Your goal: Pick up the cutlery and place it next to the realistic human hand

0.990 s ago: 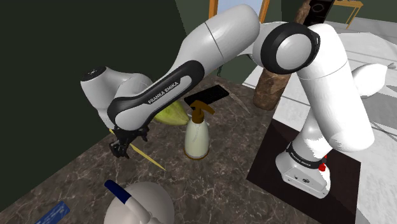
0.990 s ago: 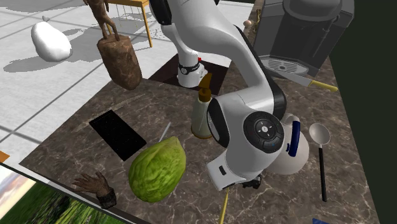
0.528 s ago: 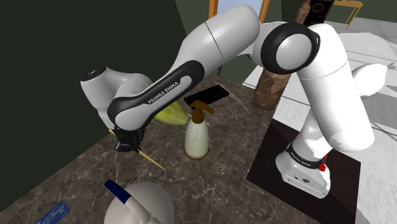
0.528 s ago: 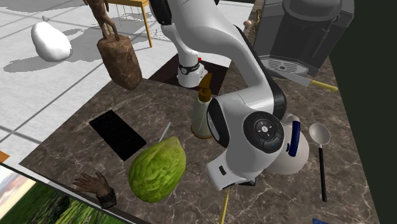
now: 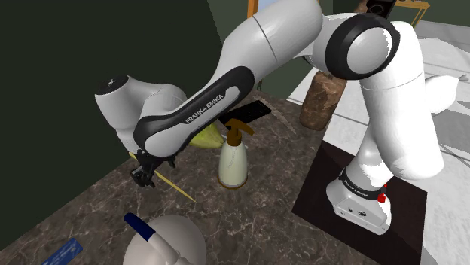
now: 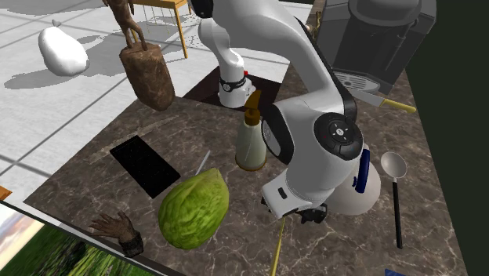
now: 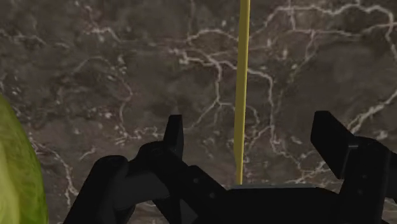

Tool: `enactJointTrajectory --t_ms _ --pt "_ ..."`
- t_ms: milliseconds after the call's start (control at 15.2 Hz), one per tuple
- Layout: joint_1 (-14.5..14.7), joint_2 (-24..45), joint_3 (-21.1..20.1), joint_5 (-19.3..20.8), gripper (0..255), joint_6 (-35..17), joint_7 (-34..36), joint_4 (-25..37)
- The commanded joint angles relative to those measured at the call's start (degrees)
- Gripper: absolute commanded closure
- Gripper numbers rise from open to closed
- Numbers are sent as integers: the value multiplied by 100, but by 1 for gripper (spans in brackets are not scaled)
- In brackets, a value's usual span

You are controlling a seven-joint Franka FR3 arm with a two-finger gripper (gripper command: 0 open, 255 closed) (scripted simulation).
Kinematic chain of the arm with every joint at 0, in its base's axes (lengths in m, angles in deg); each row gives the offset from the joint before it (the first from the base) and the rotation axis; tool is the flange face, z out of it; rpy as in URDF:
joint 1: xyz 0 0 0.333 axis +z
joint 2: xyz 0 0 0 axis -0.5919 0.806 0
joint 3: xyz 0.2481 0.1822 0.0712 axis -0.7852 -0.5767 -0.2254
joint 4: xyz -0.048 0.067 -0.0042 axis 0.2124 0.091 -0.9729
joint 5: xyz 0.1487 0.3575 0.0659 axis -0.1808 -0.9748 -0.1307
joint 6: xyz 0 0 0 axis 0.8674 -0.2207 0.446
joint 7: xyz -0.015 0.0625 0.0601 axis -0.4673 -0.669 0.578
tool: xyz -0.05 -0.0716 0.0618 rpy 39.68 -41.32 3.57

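The gripper point(image 7: 251, 130) is seen lowered just above the dark marbled countertop point(image 6: 200, 125), its fingers point(image 7: 173, 130) spread apart. The thin yellow utensil point(image 7: 241, 89) is framed between them and touched by neither. This utensil point(image 5: 177, 188) is found lying flat near the countertop's wall-side edge, one end passing under the gripper point(image 5: 143, 177). In the second exterior view, the gripper point(image 6: 309, 213) is placed between a green fruit point(image 6: 193, 208) and a white jug point(image 6: 356, 188). The brown human hand point(image 6: 116, 227) is set by the countertop's outer edge, close to a corner, beyond the fruit from the utensil point(image 6: 278, 245). A soap bottle point(image 6: 251, 145) is stood mid-countertop.
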Motion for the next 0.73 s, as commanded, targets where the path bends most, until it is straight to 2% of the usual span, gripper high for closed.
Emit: enactJointTrajectory --t_ms 0,396,660 --pt "24 -204 5 78 0 -178 107 -294" --pt "45 18 76 184 0 -521 172 -428" --pt "48 40 84 195 0 -554 178 -438"
